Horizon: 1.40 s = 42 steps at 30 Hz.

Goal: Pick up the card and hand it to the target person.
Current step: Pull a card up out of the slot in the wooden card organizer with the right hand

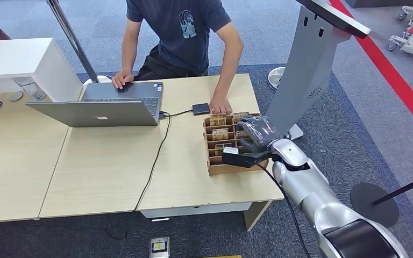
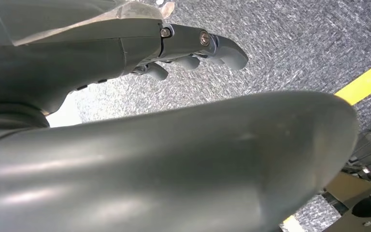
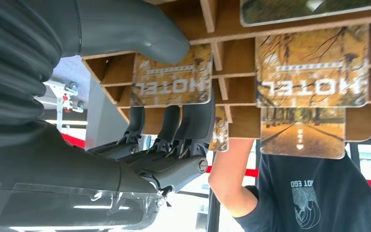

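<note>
Thumb and fingers of the right hand (image 3: 174,121) pinch a card (image 3: 171,77) in the rack (image 1: 211,161), so pull it straight out slowly.

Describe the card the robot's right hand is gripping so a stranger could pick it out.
On the light wooden table, find the brown slotted cardboard rack near its right edge. The yellow autumn-print HOTEL card stands in it, unlike its neighbours pinched between the right hand thumb and fingers.
</note>
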### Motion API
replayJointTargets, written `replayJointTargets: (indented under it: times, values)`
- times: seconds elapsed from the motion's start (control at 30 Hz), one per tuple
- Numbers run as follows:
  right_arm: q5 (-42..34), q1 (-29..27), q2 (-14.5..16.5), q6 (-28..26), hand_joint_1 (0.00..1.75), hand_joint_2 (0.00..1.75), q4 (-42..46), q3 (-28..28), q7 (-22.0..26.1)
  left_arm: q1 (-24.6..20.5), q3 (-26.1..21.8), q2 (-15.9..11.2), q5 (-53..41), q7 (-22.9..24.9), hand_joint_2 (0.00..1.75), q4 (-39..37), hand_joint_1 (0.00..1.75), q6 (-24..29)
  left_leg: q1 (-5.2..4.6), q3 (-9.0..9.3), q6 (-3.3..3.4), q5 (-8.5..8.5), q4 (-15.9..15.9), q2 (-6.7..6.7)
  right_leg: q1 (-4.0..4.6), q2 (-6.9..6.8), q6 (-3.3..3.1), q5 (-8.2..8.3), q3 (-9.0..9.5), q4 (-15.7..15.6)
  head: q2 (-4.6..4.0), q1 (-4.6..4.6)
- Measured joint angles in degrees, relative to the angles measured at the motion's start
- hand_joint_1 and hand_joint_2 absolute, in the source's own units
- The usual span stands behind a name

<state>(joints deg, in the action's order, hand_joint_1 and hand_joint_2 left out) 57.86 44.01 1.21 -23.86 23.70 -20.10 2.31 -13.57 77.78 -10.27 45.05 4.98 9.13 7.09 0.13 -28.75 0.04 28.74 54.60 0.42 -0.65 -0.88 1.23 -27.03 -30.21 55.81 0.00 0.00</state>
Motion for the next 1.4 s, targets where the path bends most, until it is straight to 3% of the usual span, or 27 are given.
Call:
replayJointTargets:
  times: [0.27,0.4,0.67,0.93,1.13,1.4]
  values:
    - [-0.1,-0.6,-0.6,0.0,1.09,1.75,0.4,0.5,0.0,-0.1,0.6,-0.2,-0.5,-1.5,0.0,0.1,0.0,0.1,-0.01,0.01,0.01,-0.01,0.0,-0.06,-0.01,-0.08,0.01,-0.02,0.02,0.0,0.0,0.0]
    - [-0.3,-0.5,-0.6,0.2,1.06,1.75,0.5,0.7,0.1,-0.2,0.9,0.0,-0.7,-1.9,1.75,0.1,0.0,0.3,0.0,-0.01,0.0,-0.02,0.0,-0.08,0.0,-0.08,0.01,0.0,0.01,0.0,0.0,0.0]
    - [-0.7,-0.2,-0.8,-0.1,1.03,1.75,0.5,1.5,0.3,-0.2,0.9,0.0,-0.3,-2.3,1.75,0.1,0.0,0.4,-0.02,-0.01,0.01,-0.01,0.0,-0.07,-0.02,-0.09,0.02,-0.02,0.0,0.0,0.0,0.0]
    - [-1.2,1.1,-1.5,-0.3,1.13,1.75,0.5,2.4,0.3,0.3,0.9,0.0,0.0,-2.4,1.75,0.1,0.0,0.6,-0.04,-0.01,0.02,0.01,0.0,-0.05,-0.04,-0.08,0.02,-0.04,-0.01,0.1,0.0,0.0]
    - [-1.7,2.5,-2.3,-0.4,1.29,1.75,1.0,3.4,0.8,0.0,1.6,-0.1,-0.3,-2.6,1.75,0.1,0.0,0.4,-0.05,-0.07,0.02,0.0,0.1,-0.04,-0.05,-0.06,0.02,-0.02,-0.07,0.1,0.0,0.0]
    - [-2.2,4.1,-2.6,-0.2,1.29,1.75,2.2,4.1,1.7,0.0,0.9,0.2,0.6,-3.3,1.75,0.1,0.0,2.3,-0.05,-0.07,0.01,0.0,0.1,-0.04,-0.05,-0.07,-0.01,-0.01,-0.09,0.1,0.0,0.0]
